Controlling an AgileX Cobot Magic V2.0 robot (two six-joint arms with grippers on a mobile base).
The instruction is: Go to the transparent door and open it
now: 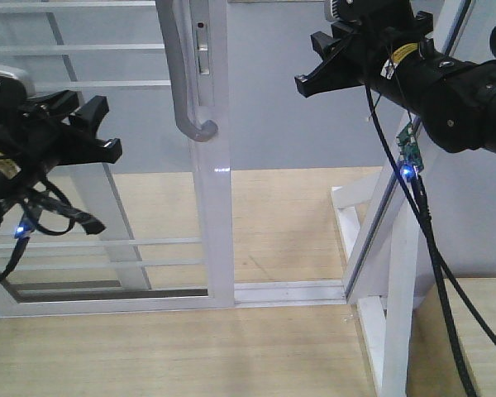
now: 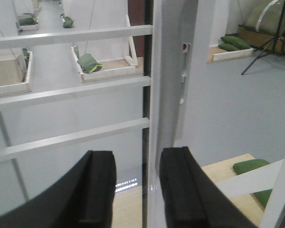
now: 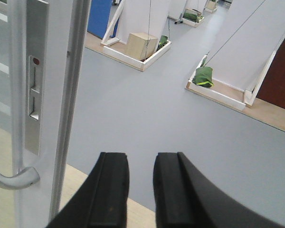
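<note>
I see white-framed clear-glass sliding door (image 1: pixel 219 207) with grey curved handle (image 1: pixel 180 83), left fingers (image 1: pixel 95 106) and right fingers (image 1: pixel 307 83) both parted, empty

handle (image 1: pixel 180 74) on transparent door (image 1: pixel 219 207) stile, lock plate (image 1: pixel 202 50) just right

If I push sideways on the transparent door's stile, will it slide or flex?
Probably stiff: the transparent door is white-framed with cross bars. It likely slides rather than swings, since it sits in a floor track. The glossy stile looks slippery; the curved handle should give surer purchase.
</note>
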